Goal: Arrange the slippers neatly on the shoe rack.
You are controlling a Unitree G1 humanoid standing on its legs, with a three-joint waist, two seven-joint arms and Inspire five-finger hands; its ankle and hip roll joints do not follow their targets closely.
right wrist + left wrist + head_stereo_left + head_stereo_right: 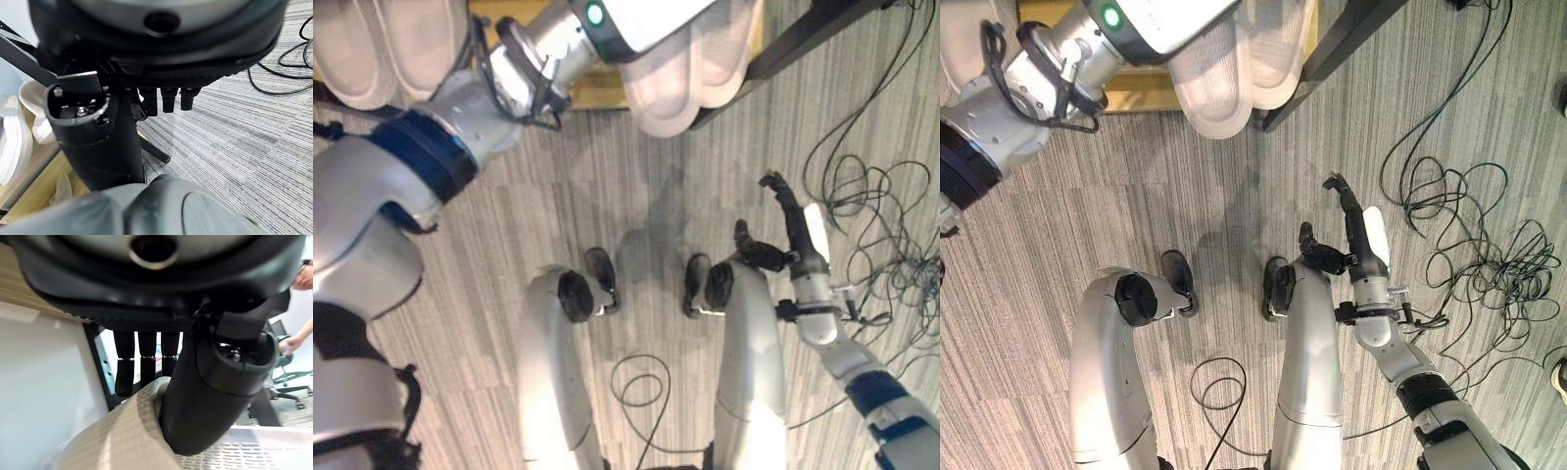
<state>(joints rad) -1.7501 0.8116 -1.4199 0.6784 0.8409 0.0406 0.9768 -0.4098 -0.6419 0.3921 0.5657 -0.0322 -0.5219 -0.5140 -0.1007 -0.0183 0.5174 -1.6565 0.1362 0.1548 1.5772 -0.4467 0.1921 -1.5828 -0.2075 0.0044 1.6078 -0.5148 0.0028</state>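
A pair of white slippers (pixel 685 83) lies at the front edge of the wooden shoe rack (pixel 597 93), toes hanging over the floor. My left arm reaches over them to the rack. In the left wrist view my left hand (pixel 210 396) is shut on a slipper's ribbed beige strap (pixel 122 431), fingers (pixel 142 362) behind it and the thumb in front, with the slotted white sole (pixel 254 455) below. A second white pair (pixel 372 49) rests on the rack further left. My right hand (pixel 793 235) hangs open over the carpet, holding nothing.
The rack's black frame bar (pixel 803 34) runs diagonally at the upper right. Loose black cables (pixel 871 225) sprawl over the grey carpet on the right. The left wrist view has a person's arm (pixel 298 333) and an office chair (pixel 288 374) beyond the rack.
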